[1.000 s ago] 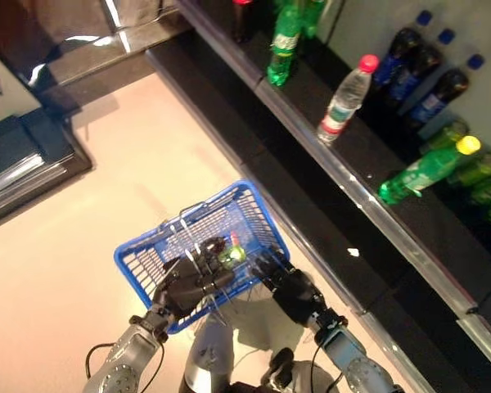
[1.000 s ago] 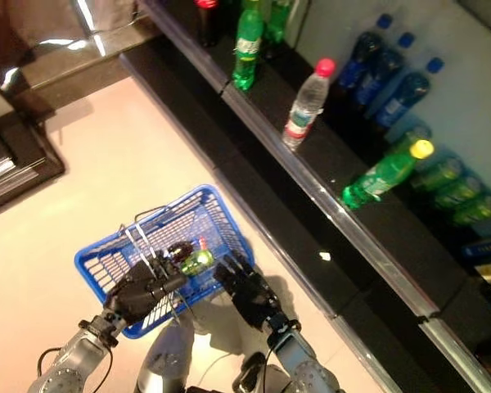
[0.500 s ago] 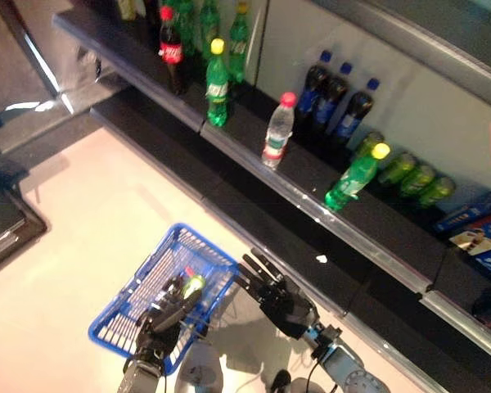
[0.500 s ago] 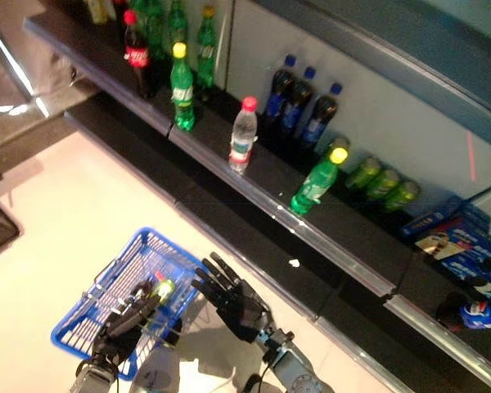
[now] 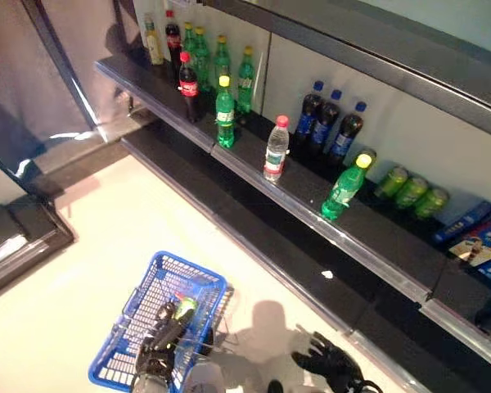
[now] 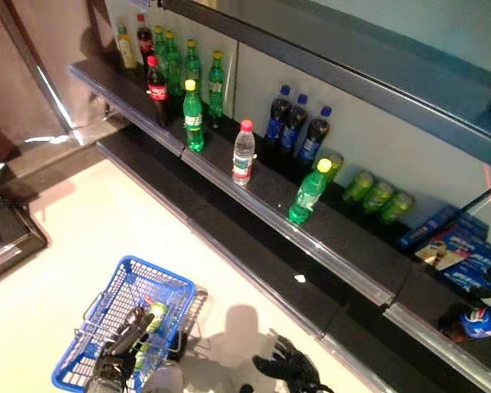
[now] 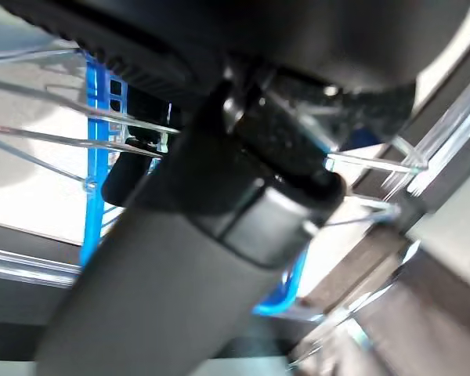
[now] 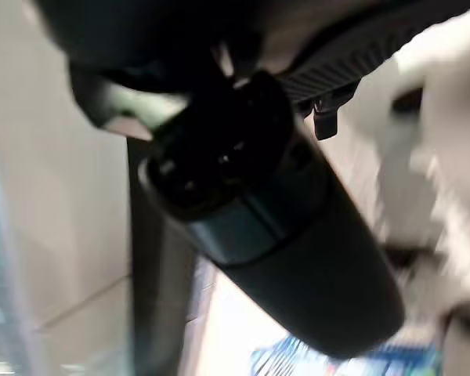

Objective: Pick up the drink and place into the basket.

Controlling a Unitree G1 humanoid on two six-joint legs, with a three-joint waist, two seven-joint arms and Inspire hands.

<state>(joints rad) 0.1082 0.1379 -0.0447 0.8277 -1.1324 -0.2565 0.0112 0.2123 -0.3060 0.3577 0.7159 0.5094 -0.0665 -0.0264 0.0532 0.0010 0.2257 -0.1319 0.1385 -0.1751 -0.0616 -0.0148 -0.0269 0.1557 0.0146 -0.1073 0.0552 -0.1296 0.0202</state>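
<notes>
The blue basket (image 5: 131, 344) hangs at the lower left, held up by its thin wire handles (image 7: 55, 137). My left hand (image 5: 159, 344) is shut on those handles. A green drink (image 5: 182, 309) with a red-capped end lies inside the basket, just beyond my left hand; it also shows in the right eye view (image 6: 152, 319). My right hand (image 5: 331, 364) is at the lower middle, over the floor to the right of the basket, with fingers spread and empty. It also shows in the right eye view (image 6: 288, 370).
A long dark shelf (image 5: 376, 246) runs from upper left to lower right. On it stand green bottles (image 5: 224, 115), a clear bottle with a red cap (image 5: 275, 149), dark bottles with blue caps (image 5: 327, 127) and green cans (image 5: 411, 187). A dark stand (image 5: 16, 241) sits at the left.
The whole view has swung up and back, so more of the shelf shows. My right hand has dropped lower and away from the basket. The drink stays in the basket.
</notes>
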